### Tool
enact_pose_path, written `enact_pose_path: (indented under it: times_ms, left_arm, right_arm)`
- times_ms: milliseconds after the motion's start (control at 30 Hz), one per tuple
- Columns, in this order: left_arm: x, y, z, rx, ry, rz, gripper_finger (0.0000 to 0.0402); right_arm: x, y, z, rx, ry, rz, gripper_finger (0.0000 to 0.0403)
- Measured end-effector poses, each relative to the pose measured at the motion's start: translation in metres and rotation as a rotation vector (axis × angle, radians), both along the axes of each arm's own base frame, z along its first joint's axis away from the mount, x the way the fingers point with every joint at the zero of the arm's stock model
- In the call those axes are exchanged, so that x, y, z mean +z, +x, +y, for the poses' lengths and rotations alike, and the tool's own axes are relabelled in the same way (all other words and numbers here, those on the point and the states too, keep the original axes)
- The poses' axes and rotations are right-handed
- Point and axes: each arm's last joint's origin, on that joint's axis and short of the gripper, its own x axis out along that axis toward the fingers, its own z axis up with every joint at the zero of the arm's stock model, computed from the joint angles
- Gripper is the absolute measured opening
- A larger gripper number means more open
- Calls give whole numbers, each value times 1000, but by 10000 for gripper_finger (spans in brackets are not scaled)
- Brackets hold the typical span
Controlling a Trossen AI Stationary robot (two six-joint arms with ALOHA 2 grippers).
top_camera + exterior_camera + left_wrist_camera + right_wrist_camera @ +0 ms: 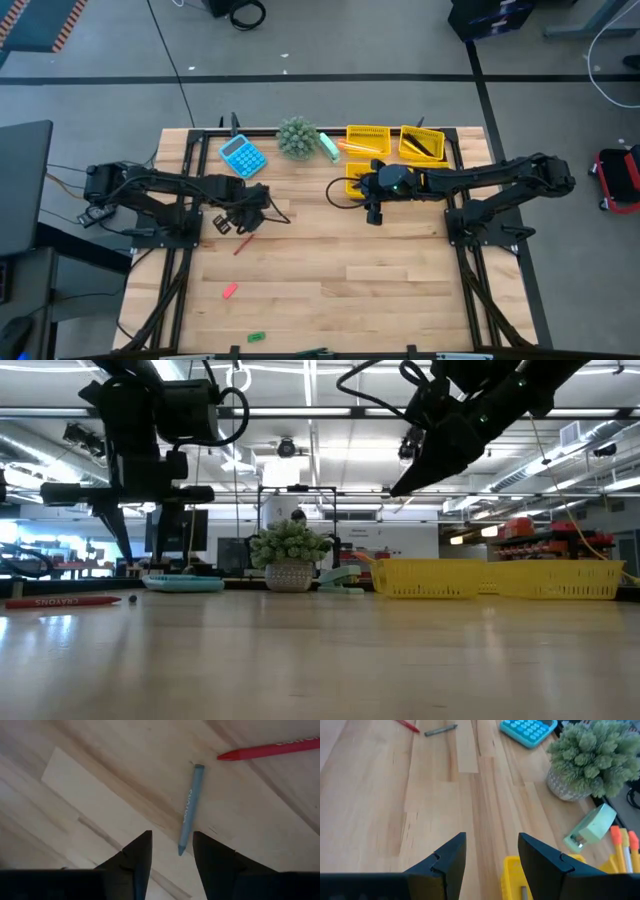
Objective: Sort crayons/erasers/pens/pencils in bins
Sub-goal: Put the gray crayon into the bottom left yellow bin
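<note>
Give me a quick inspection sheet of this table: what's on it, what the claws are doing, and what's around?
Surface: wooden table, light planks.
Job's things: blue-grey crayon and red crayon lying apart; pink eraser; green eraser; yellow bins at the far edge, orange pencils in one.
Clutter: blue calculator, potted plant, pale green object.
Grippers: left gripper open above the blue-grey crayon, empty; right gripper open, empty, over a bin.
Cables: black cable across the floor.
Surroundings: grey floor, workshop shelving behind.
</note>
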Motion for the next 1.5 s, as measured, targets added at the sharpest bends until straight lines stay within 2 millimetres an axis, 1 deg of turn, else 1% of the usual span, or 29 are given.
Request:
enact_pose_path:
  times_ms: [200, 400, 633, 1033, 1267, 1500]
  left_arm:
    - [-2, 2, 1, -50, -52, -1, 158]
    - [-17, 8, 1, -52, -73, 60, 156]
    - [-30, 12, 1, -51, -95, 115, 138]
    - [-42, 17, 4, -60, -104, 138, 108]
    - [-44, 19, 6, -55, -110, 141, 90]
    - [-44, 19, 6, -54, -110, 134, 58]
  right_arm:
    - [0, 0, 0, -10, 9, -2, 186]
    - [0, 0, 0, -13, 14, -3, 186]
    - [0, 0, 0, -14, 15, -3, 186]
    - [-1, 0, 0, -17, 21, -2, 186]
    - [-1, 0, 0, -18, 21, -1, 186]
    - [-1, -1, 0, -18, 22, 4, 186]
